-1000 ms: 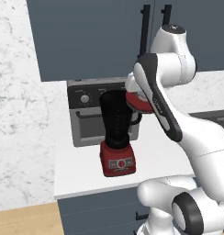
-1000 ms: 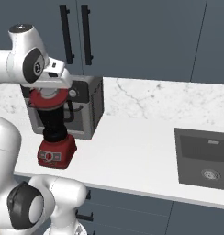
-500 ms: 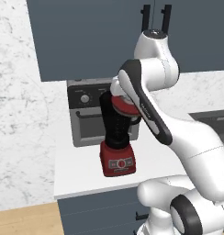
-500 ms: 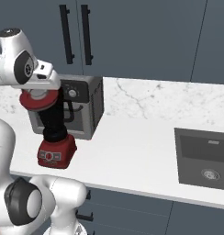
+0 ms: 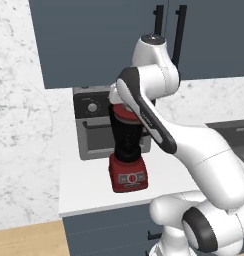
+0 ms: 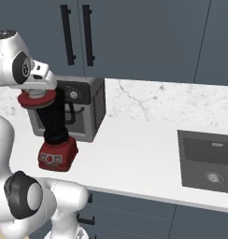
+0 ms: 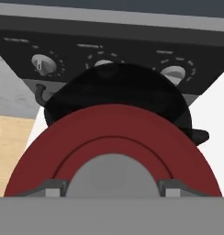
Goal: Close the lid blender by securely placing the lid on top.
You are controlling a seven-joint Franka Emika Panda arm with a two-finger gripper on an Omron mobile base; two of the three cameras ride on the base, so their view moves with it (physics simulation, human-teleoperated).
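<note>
Hand (image 7: 112, 190) closed on the grey knob of the lid (image 7: 112, 147), one finger tip (image 7: 49, 188) on each side of the knob, red disc held flat under the hand. Lid sits at the mouth of the blender (image 5: 127, 150), offset toward the camera in the hand view so the dark jar rim shows beyond its far edge; cannot tell if lid is touching the rim or just above. Left base view: lid (image 5: 125, 116) a red band at jar top, hand mostly hidden behind the forearm, red base with round buttons facing front. Right base view: lid (image 6: 36, 99) seen from the side, overhanging the jar, hand (image 6: 37, 91) directly on top of it, blender (image 6: 55, 137) with its red base near the tabletop front edge. Hand view shows the jar handle sticking out at right and the control knobs of the toaster oven (image 7: 114, 55) just behind the blender. Right base view shows the sink (image 6: 207, 161) set into the tabletop well apart to the right. Toaster oven (image 5: 94, 122) stands at the back against the wall, blender just in front of it. White tabletop (image 6: 134, 158), marble backsplash, dark blue-grey upper cabinets (image 6: 134, 37) with black bar handles, wood floor at lower left of left base view.
</note>
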